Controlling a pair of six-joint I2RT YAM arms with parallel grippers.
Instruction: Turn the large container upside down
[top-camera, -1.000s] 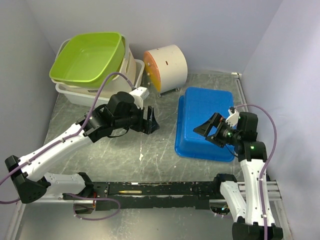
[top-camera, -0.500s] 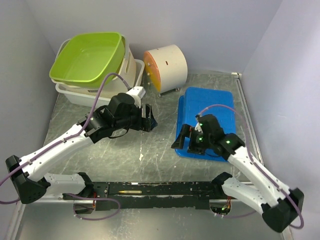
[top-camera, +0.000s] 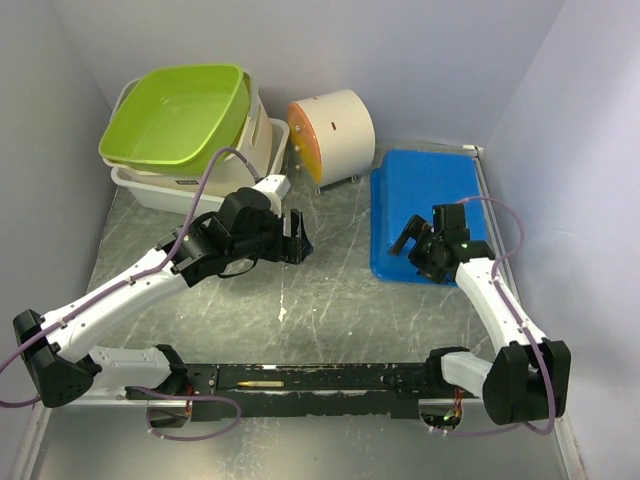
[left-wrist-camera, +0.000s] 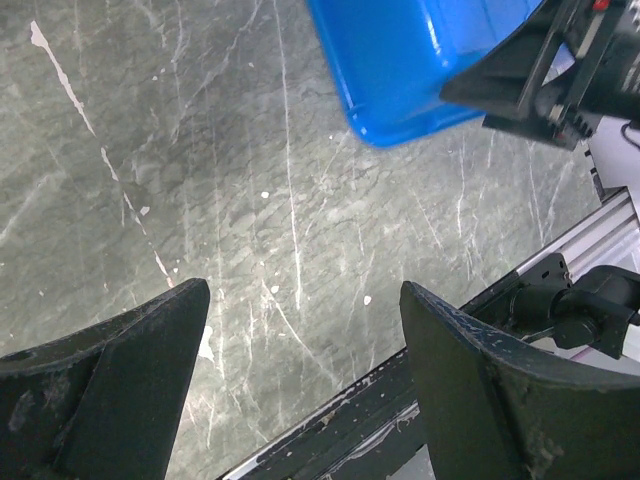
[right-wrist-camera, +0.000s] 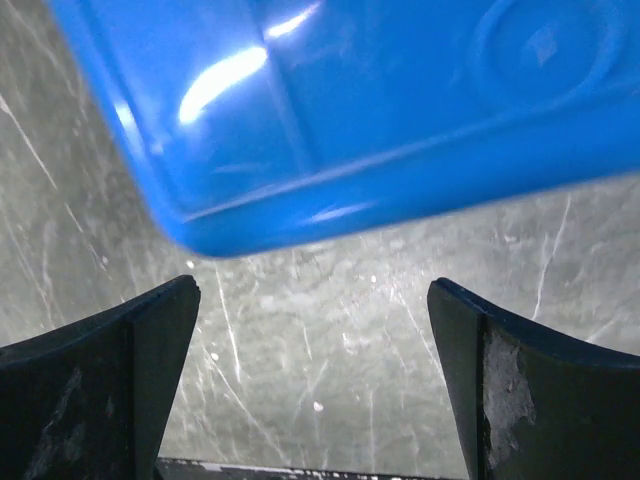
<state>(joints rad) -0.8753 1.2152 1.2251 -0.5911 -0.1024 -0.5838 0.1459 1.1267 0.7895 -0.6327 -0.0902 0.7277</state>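
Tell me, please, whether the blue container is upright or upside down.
Upside down. From above, the blue container shows a closed flat base, no hollow, and the right wrist view shows a moulded circle on it.

White-shelled arms (top-camera: 120, 295) with black joints, black wrist housings and looping purple cables (top-camera: 232, 150).

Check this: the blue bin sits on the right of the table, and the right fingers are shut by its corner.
The right fingers are open, not shut; the right wrist view shows it. The rest holds: the blue bin sits on the right of the table, fingers by its corner.
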